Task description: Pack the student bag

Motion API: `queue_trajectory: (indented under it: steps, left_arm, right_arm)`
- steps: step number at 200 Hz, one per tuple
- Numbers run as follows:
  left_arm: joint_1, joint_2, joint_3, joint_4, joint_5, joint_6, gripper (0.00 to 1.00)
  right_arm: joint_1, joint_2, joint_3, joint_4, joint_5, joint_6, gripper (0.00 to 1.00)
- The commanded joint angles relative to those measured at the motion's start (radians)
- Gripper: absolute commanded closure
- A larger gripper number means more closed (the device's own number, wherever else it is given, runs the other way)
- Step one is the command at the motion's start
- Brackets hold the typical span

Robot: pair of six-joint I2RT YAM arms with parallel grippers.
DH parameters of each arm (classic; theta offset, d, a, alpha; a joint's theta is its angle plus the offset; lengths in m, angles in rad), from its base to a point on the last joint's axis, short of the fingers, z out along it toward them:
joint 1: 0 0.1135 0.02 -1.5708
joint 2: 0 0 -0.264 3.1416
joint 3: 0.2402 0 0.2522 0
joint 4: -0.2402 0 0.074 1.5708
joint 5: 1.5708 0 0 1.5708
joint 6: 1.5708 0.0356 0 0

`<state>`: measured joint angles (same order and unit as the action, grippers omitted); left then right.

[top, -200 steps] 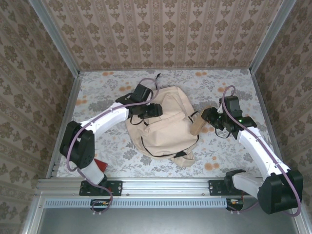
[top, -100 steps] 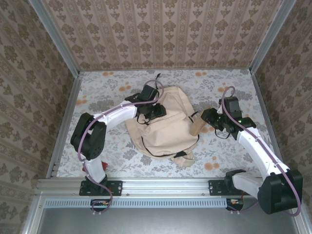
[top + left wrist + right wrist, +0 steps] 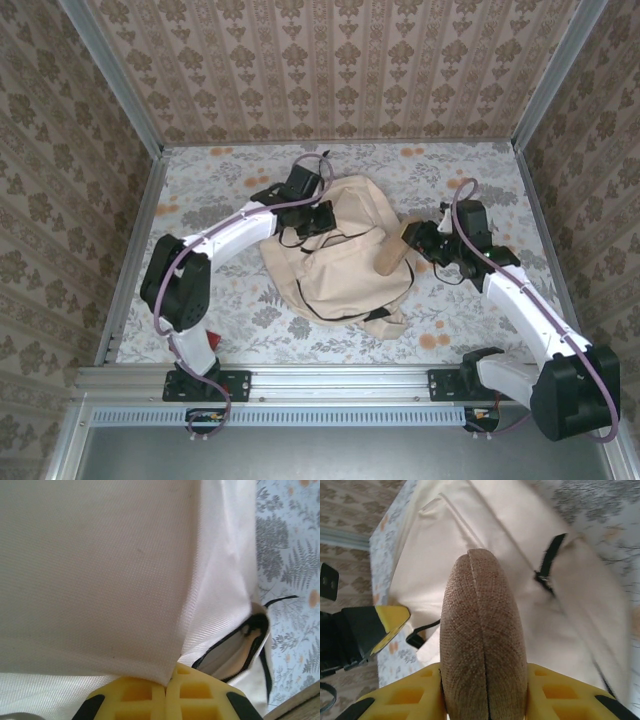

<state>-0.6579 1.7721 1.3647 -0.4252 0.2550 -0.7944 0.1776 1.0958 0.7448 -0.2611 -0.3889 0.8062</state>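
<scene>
Right gripper [image 3: 411, 240], clamped on a brown pouch [image 3: 391, 255], has the student bag [image 3: 335, 278] at 9 o'clock, left gripper [image 3: 319, 222] pinching its fabric.

White arms [image 3: 235, 228], black joints [image 3: 178, 290], purple cables [image 3: 468, 182]

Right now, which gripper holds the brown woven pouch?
The right gripper, shut on the brown woven pouch; the left gripper pinches a cream fabric fold of the student bag.

left gripper [image 3: 167, 684]: jaws pinching a fabric fold
student bag [image 3: 100, 570]: beige, zipper [image 3: 248, 628] gaping right
table [image 3: 292, 555]: floral, right edge
</scene>
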Motion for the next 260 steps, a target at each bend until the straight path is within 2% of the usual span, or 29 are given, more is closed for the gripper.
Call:
queue_trajectory:
  steps: [1,52,95,110,144,164,208,240,260]
  left_arm:
    - [0.017,-0.097,0.031,0.047,0.033,0.037,0.99]
    - [0.024,-0.108,0.034,0.106,0.118,-0.009,0.99]
    - [0.024,-0.105,0.023,0.132,0.116,-0.051,0.99]
    - [0.025,-0.107,0.007,0.138,0.115,-0.072,0.99]
    - [0.029,-0.105,-0.019,0.136,0.107,-0.146,0.98]
    - [0.032,-0.107,-0.037,0.147,0.109,-0.204,0.98]
    - [0.064,-0.117,-0.115,0.260,0.113,-0.380,0.98]
    - [0.079,-0.116,-0.130,0.296,0.122,-0.422,0.98]
    - [0.084,-0.117,-0.131,0.290,0.125,-0.424,0.98]
  right_arm:
    - [0.033,0.024,0.001,0.130,-0.097,0.037,0.64]
    - [0.131,0.133,0.035,0.266,-0.114,0.118,0.64]
    - [0.182,0.203,0.060,0.314,-0.066,0.142,0.66]
    - [0.183,0.202,0.048,0.338,0.018,0.177,0.67]
    - [0.183,0.215,-0.025,0.555,0.206,0.334,0.66]
    - [0.204,0.226,-0.035,0.611,0.333,0.388,0.67]
    - [0.335,0.258,-0.072,0.671,0.677,0.491,0.66]
    - [0.462,0.326,-0.085,0.742,0.876,0.551,0.65]
    - [0.503,0.388,-0.081,0.826,0.913,0.555,0.63]
